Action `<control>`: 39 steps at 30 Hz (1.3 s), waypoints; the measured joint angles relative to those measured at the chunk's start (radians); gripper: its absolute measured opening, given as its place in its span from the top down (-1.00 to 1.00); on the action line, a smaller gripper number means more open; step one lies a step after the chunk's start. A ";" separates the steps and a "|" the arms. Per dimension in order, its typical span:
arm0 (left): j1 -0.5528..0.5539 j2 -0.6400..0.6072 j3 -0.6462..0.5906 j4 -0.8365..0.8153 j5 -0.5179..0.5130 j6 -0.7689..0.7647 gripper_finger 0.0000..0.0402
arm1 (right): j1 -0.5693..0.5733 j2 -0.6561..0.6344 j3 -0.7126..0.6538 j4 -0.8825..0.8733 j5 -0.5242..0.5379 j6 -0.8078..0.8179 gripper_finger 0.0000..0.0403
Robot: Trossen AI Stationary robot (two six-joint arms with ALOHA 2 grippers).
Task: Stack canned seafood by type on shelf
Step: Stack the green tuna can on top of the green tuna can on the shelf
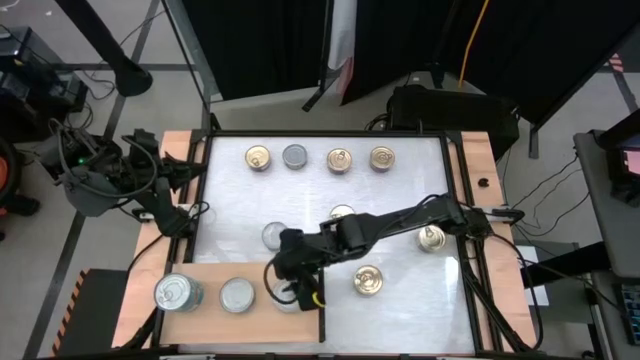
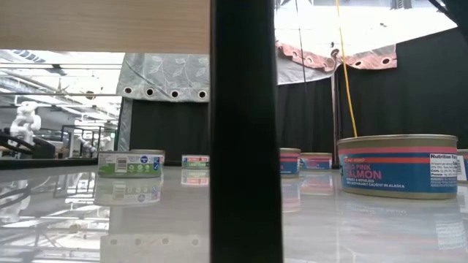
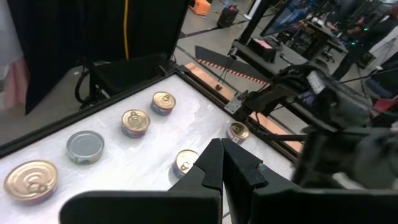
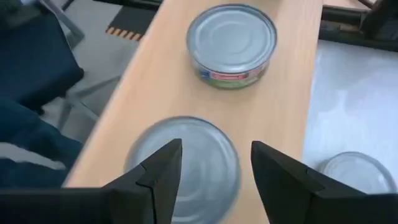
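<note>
Three silver-lidded tins (image 1: 237,294) sit in a row on the shelf (image 1: 200,275) at the near-left corner; the right gripper (image 1: 290,290) hangs over the rightmost, beside the shelf's right edge, jaws parted well above it, not gripping it; gold-lidded tins (image 1: 367,281) lie well apart across the white surface (image 1: 400,200); the left gripper (image 3: 221,163) waits off the left edge, jaws closed and empty.

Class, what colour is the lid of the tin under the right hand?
Plain silver lid; clearest in the right wrist view.

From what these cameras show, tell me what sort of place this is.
Most likely a robotics lab or test cell, not a shop. Black curtains hang behind the white table, cables run across the floor, and equipment stands sit nearby. The tins are only props.
</note>
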 joint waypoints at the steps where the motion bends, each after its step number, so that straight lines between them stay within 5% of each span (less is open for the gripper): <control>1: 0.000 -0.001 0.000 -0.011 0.000 -0.013 0.98 | 0.004 -0.003 0.001 0.000 -0.002 0.027 0.06; 11: 0.000 0.004 0.000 -0.026 -0.001 -0.054 0.98 | 0.007 -0.006 0.002 -0.093 0.054 0.259 -0.62; 16: 0.000 0.029 0.000 -0.017 0.037 -0.054 0.98 | 0.007 -0.005 0.001 -0.133 0.004 0.290 -0.73; 21: 0.000 0.073 0.000 0.071 0.125 -0.035 0.98 | 0.013 -0.003 0.002 -0.129 0.008 0.291 -0.72; 28: -0.026 0.234 0.001 0.223 0.434 0.078 0.98 | 0.010 0.006 0.002 -0.131 0.008 0.293 -0.57; 39: -0.115 0.516 0.000 0.249 0.465 -0.091 0.98 | -0.004 0.016 0.001 -0.213 0.007 0.234 -0.15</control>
